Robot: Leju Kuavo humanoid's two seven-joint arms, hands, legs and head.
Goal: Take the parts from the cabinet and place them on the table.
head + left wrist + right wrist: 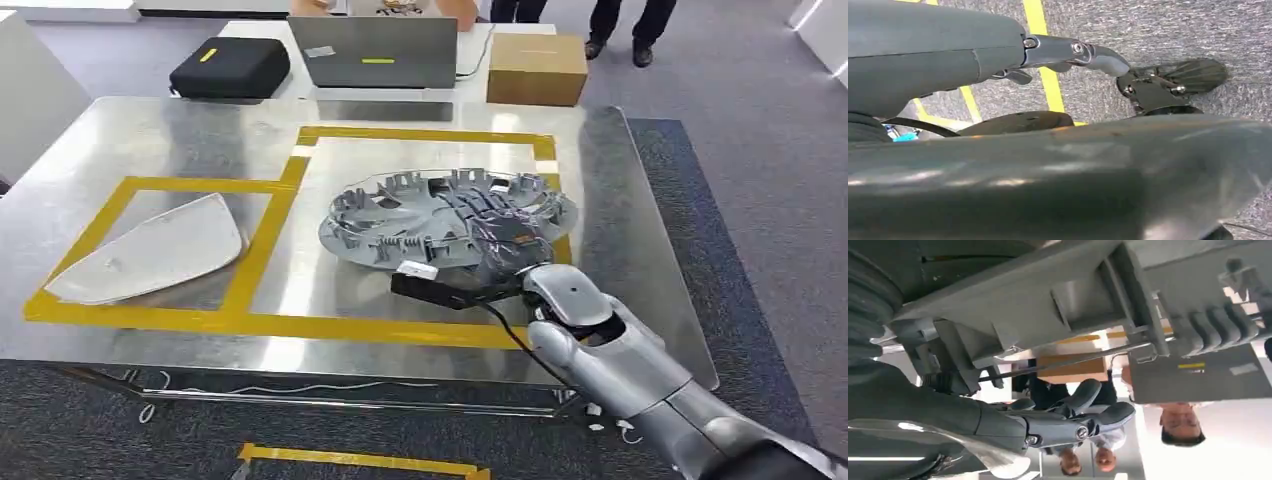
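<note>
We've got our right hand (505, 262) gripping the wheel cover's (440, 215) rim on the table (620, 200) — left hand's (1068, 52) fingers apart, holding nothing.

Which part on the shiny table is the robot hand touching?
The round grey wheel cover in the bigger yellow box: the right robot hand is at its near edge. The flat whitish triangle part lies alone, untouched.

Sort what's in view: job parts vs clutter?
Job:
wheel cover, on the steel table, right hand at its near edge
white triangular panel in the left taped box

Lying about:
black case
laptop
cardboard box
</note>
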